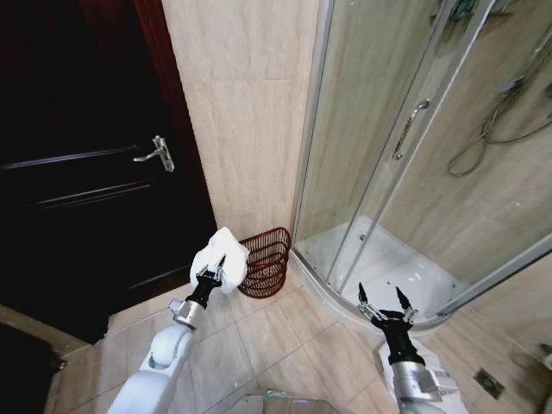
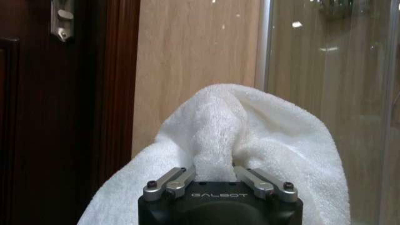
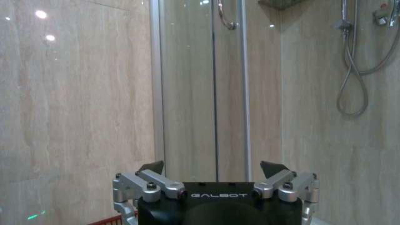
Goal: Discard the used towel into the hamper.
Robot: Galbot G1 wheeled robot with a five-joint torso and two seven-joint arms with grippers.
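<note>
A white towel (image 1: 221, 255) hangs bunched in my left gripper (image 1: 217, 266), which is shut on it just left of the hamper (image 1: 266, 262) and slightly above its rim. The hamper is a small dark red wire basket standing on the floor against the tiled wall, beside the shower's corner. From the left wrist, the towel (image 2: 244, 140) drapes over the left gripper (image 2: 216, 176) and hides the fingertips. My right gripper (image 1: 383, 299) is held open in front of the shower base, with nothing in it; its fingers (image 3: 150, 168) stand spread wide, and a sliver of the hamper (image 3: 105, 220) shows below.
A dark wooden door (image 1: 86, 155) with a metal handle (image 1: 157, 153) stands to the left. A beige tiled wall (image 1: 250, 103) rises behind the hamper. The curved glass shower enclosure (image 1: 388, 129) with its white tray (image 1: 388, 263) lies to the right. A floor drain (image 1: 489, 381) is at far right.
</note>
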